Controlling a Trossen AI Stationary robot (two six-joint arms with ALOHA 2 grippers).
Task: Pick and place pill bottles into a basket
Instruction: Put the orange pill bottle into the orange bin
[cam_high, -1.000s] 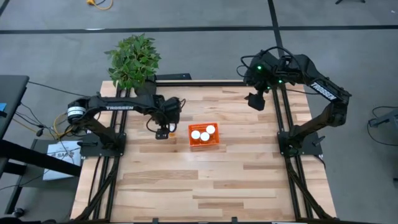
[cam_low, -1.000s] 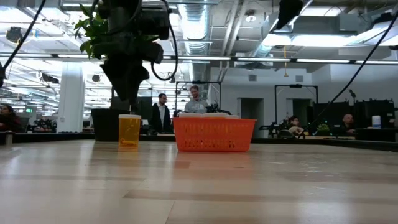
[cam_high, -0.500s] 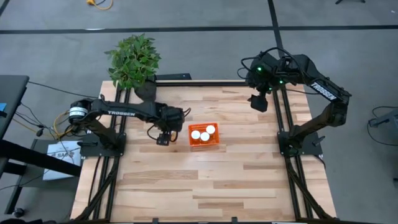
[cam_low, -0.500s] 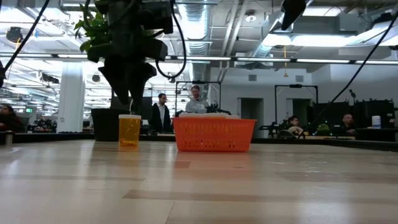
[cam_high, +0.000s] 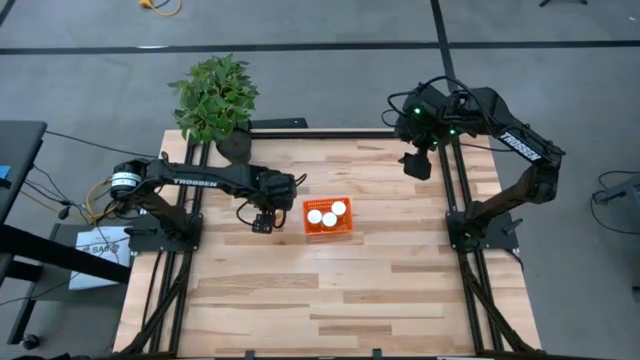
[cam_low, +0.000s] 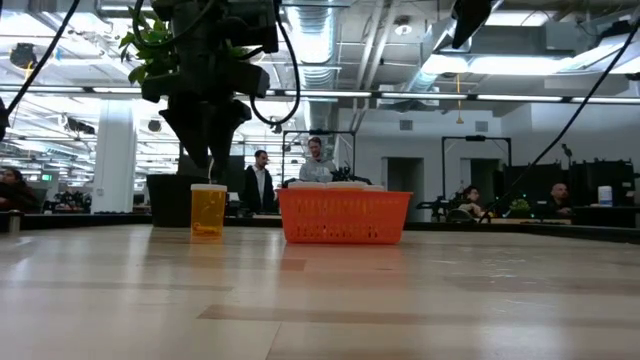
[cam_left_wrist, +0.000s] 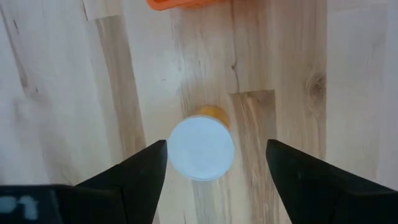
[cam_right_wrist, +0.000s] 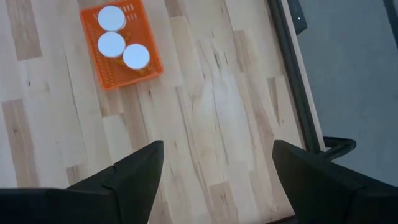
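One pill bottle (cam_left_wrist: 201, 149), white cap over an orange body, stands upright on its base on the table (cam_high: 300, 290), left of the orange basket (cam_high: 328, 218); it also shows in the low view (cam_low: 208, 212). Three more bottles (cam_right_wrist: 112, 44) stand in the basket. My left gripper (cam_left_wrist: 216, 146) is open and points down above the lone bottle, with one finger on either side of the cap and a gap at each side. In the high view my left gripper (cam_high: 262, 222) covers the bottle. My right gripper (cam_high: 415, 163) is open and empty, high over the table's far right part.
A potted plant (cam_high: 215, 95) stands at the table's far left corner, behind my left arm. The basket's left wall (cam_left_wrist: 186, 3) is close to the lone bottle. Bare tabletop lies toward the near edge. People stand in the room beyond the table (cam_low: 315, 160).
My left gripper has gone a little toward the table's near edge and now stands right over the lone bottle, covering it in the high view. The bottle and the basket have stayed where they were.
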